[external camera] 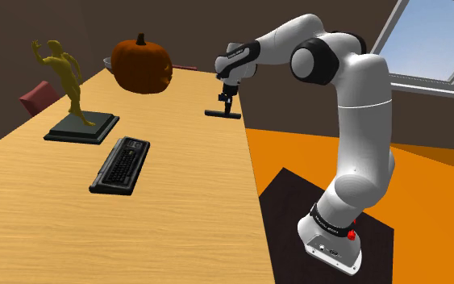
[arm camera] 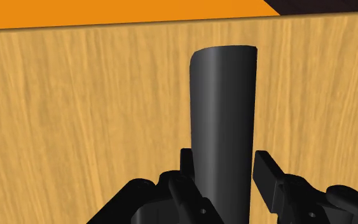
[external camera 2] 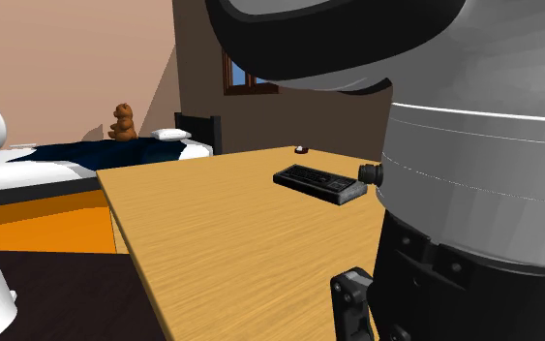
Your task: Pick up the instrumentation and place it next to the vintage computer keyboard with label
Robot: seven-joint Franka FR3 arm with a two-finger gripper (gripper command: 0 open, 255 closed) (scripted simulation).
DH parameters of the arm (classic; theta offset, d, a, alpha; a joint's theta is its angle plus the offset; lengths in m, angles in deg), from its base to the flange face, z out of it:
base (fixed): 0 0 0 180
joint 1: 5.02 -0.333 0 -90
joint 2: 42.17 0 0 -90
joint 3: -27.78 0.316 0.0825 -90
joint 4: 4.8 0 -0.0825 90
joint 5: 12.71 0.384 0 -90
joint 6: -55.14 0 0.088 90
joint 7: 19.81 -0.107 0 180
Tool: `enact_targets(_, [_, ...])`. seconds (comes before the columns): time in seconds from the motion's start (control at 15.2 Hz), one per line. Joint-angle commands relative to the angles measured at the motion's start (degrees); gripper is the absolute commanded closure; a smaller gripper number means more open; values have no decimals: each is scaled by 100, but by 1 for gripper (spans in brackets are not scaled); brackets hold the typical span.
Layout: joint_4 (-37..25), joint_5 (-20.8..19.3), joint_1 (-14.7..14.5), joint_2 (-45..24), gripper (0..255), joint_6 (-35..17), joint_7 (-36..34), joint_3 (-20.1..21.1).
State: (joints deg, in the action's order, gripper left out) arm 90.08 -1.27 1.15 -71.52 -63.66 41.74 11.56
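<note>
The instrument (external camera: 222, 114) is a small black piece with a flat bar base, close to the table's edge on the shoulder view's right. My gripper (external camera: 227, 98) comes straight down onto it. In the wrist view the dark bar (arm camera: 224, 102) runs out between the fingers of my gripper (arm camera: 225, 167), and both fingers press against its sides. I cannot tell whether its base still touches the wood. The black keyboard (external camera: 121, 164) lies flat on the table, well toward the shoulder view's left and nearer the camera; it appears again as a dark slab (external camera 2: 318, 182).
A gold figure on a dark plinth (external camera: 76, 121) stands behind the keyboard and an orange pumpkin (external camera: 141, 64) at the far end. The wooden table (external camera: 177, 210) drops to an orange floor (external camera: 297, 153) beside the instrument. A bed (external camera 2: 47, 160) with a teddy bear stands beyond.
</note>
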Motion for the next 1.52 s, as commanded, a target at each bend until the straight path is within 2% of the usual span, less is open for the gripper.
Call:
enact_targets(0.0, [14,2,-4,-6,255,5,0,5])
enact_targets(0.4, [4,2,-3,-11,255,10,0,5])
enact_targets(1.45, [-558,-177,-33,456,255,1017,-141,-84])
